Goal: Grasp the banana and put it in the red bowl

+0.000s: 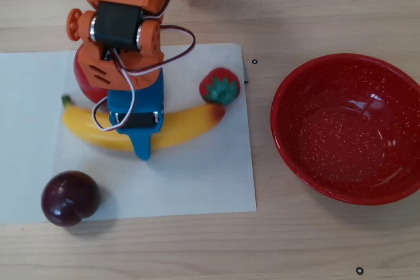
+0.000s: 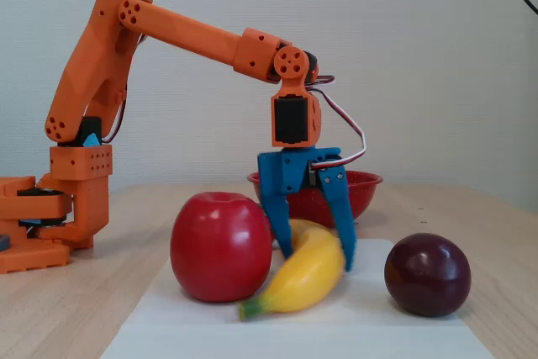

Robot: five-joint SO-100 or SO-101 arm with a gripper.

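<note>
Gripper (image 2: 319, 262) closed on the banana (image 2: 294, 279) at mid-length, blue fingers (image 2: 340, 224) either side of it in the fixed view. Banana (image 1: 177, 129) lay on the white paper sheet (image 1: 197, 181), green stem end toward the red apple (image 2: 220, 245). Strawberry (image 1: 220, 87) sat touching its orange-red end. Plum (image 1: 70, 198) apart, near the sheet's lower left corner in the overhead view. Red bowl (image 1: 289, 162) stood empty on the wooden table (image 1: 295, 4), right of the sheet.
</note>
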